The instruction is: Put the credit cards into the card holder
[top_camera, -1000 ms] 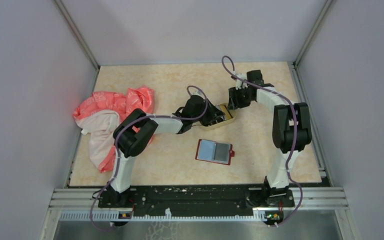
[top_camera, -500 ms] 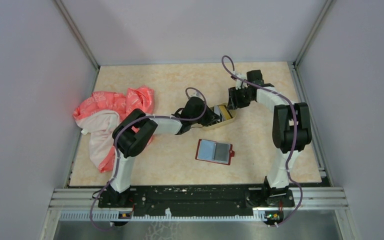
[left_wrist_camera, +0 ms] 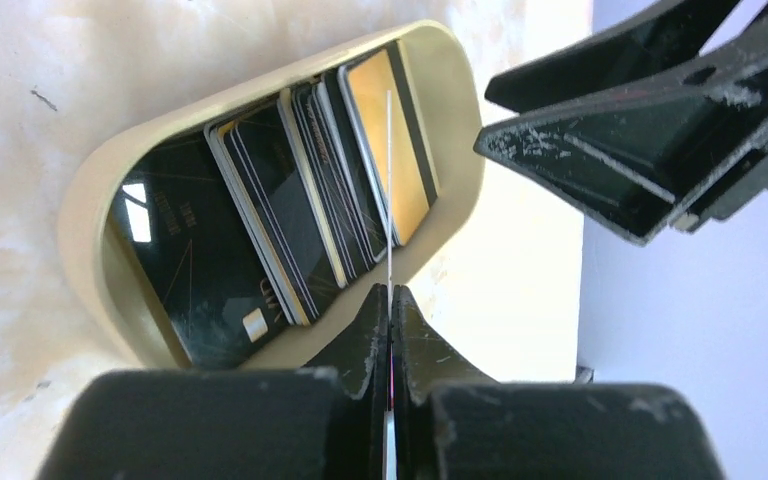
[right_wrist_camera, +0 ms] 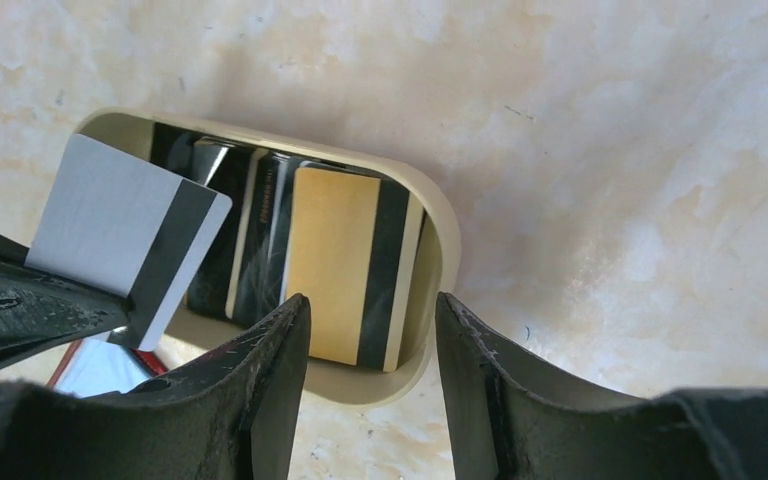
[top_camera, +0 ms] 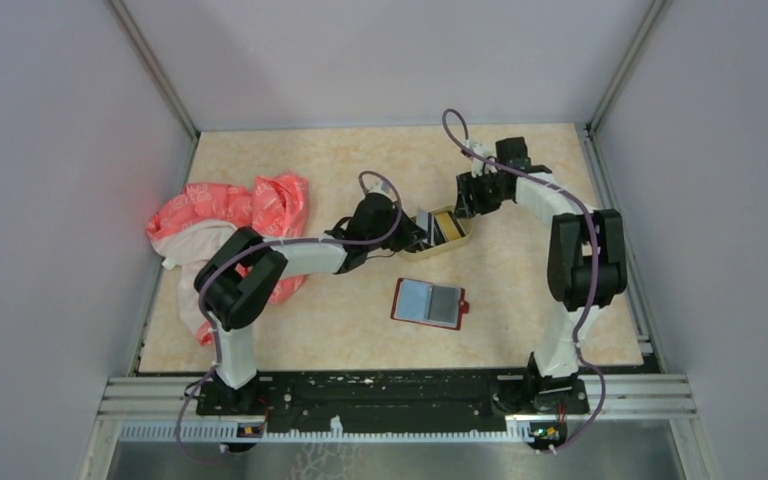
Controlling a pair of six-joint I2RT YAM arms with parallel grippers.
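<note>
Your left gripper [left_wrist_camera: 388,300] is clenching a thin, pale grey plastic card with a black magnetic stripe [right_wrist_camera: 125,235] by a narrow margin at one end. The jaws are pressing together on it. The grey card is standing on edge above the end of the oval tan plastic tray [right_wrist_camera: 444,250] nearest the left arm. Your right gripper [right_wrist_camera: 370,305] is hovering over the opposite end of the tray with its fingers apart, grasping nothing.

Hazards you are facing from here:
- The grip is covering little of the grey card, so a quick swing may be enough to pivot it or let it slip out.
- Both grippers are working just beside each other over the tray, so a careless lift is risking finger-to-finger contact.
- The small red leather-like folding card holder [top_camera: 430,302] is lying loose on the bench [top_camera: 340,160]. Pushing a card edge into it is likely to slide it rather than seat the card, because nothing is steadying it.

Containers:
- The tray is holding the remaining credit cards in an overlapping row: a gold-tan card with a dark stripe [right_wrist_camera: 335,260], then several dark cards [left_wrist_camera: 260,220].
- The card holder is lying open, apart from the tray and nearer the arm bases, and is showing a light-blue face and a grey face. You cannot tell whether these are seated in pockets.
</note>
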